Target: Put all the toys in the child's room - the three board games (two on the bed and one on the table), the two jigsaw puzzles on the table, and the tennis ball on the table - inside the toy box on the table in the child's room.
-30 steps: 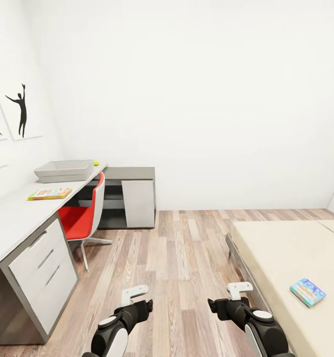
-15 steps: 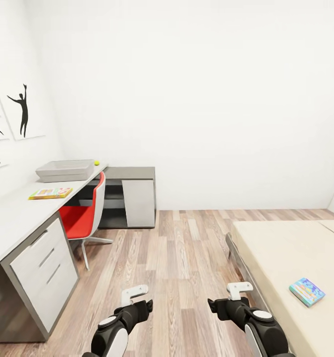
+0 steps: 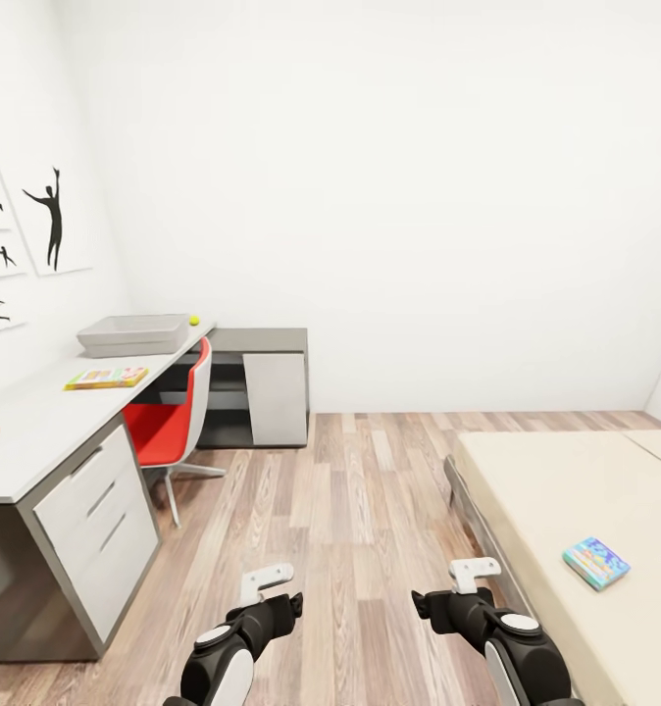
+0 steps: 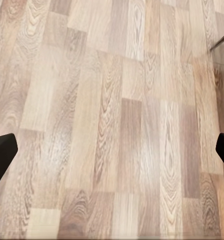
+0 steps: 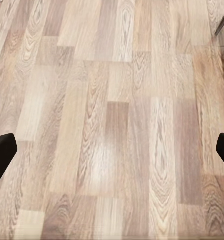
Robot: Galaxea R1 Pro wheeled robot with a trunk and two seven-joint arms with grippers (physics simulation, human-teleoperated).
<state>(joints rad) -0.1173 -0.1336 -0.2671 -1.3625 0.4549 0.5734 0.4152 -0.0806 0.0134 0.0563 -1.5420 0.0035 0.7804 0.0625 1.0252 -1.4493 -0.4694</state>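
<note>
The toy box (image 3: 134, 334) sits at the table's (image 3: 36, 422) far end, tennis ball (image 3: 194, 320) beside it, one board game (image 3: 106, 378) nearer. Another lies on the bed (image 3: 585, 490). I carry both grippers, left (image 3: 265, 584) and right (image 3: 475, 572), spread wide and empty, low over the floor (image 3: 350, 510), since I'm in transit.

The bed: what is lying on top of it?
On the bed lies one light blue board game, near the side facing the floor. The bed runs past the picture's edge, so anything further along cannot be seen.
</note>
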